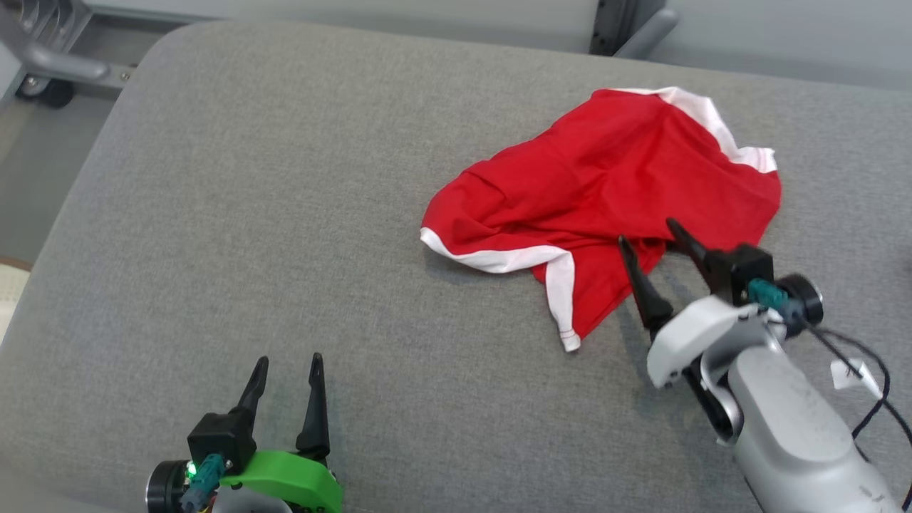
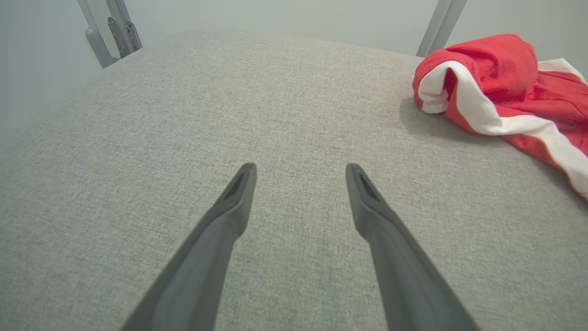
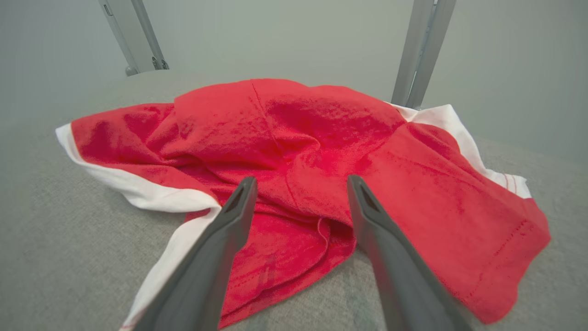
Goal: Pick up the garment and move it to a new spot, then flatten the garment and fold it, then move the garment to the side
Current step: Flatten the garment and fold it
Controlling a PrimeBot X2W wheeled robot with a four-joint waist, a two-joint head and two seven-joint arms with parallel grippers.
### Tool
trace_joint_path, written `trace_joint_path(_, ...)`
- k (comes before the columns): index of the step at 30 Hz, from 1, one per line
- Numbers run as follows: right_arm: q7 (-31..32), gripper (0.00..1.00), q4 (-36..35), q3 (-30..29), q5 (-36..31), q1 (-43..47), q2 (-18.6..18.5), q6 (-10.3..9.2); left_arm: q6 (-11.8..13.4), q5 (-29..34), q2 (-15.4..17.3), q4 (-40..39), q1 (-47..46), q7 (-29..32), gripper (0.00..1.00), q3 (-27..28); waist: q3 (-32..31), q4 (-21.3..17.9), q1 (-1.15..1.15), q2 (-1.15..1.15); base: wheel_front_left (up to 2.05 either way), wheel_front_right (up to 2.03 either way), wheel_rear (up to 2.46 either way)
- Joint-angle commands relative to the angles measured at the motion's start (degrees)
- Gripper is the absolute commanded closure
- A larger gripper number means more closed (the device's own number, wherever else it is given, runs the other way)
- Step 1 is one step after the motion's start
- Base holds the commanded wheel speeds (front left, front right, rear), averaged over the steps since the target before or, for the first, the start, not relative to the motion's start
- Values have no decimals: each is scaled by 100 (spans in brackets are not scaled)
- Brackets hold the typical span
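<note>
Right, on my head view the garment [image 1: 605,185] lies in a crumpled heap in the upper right of the frame, on the grey padded surface [image 1: 285,178]. It is red cloth with white bands: one band runs along its top right edge, another along its lower left edge and down a flap that points toward the bottom of the frame.

My right gripper [image 1: 647,231] comes in from the lower right on its pale forearm. Its two dark fingers are spread apart with their tips over the near edge of the red cloth. Through the right wrist view I see the same claw [image 3: 301,178] wide apart, and the garment [image 3: 321,128] fills the middle of the frame behind and under the tips. No cloth is pinched between the fingers. I cannot tell whether the tips touch the fabric or hang just above it.

My left gripper [image 1: 288,358] sits at the lower left of the head view, well apart from the garment, with its fingers also spread and nothing between them. In the left wrist view those fingers [image 2: 239,202] point across bare grey fabric, and the garment [image 2: 496,92] shows at the upper right of that frame, a white-edged fold bunched at its near end.

Grey metal frame parts [image 1: 64,64] stand beyond the surface at the top left.
</note>
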Motion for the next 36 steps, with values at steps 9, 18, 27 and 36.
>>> trace_joint_path(9, -12, 0, -466, 585, 411, 1133, 87, -9, -107, 127, 23, 47, 308, 0, 0, 178, -770, -592, 0, 48, 0, 0, 0)
trace_joint_path(18, -13, 0, -275, 1280, 610, 1062, 39, -9, -143, 56, 23, 112, 290, 0, 0, 8, -562, -333, 0, 48, 0, 0, 0)
trace_joint_path(27, -13, 0, 126, 1412, 511, 871, 27, -9, -140, 22, 21, 171, 202, 0, 0, -44, -377, 28, 0, 48, 0, 0, 0)
trace_joint_path(36, -13, 100, 332, 1378, 215, 647, 42, -9, -78, -81, 21, 151, 126, 0, 0, -66, -174, 104, 0, 48, 0, 0, 0)
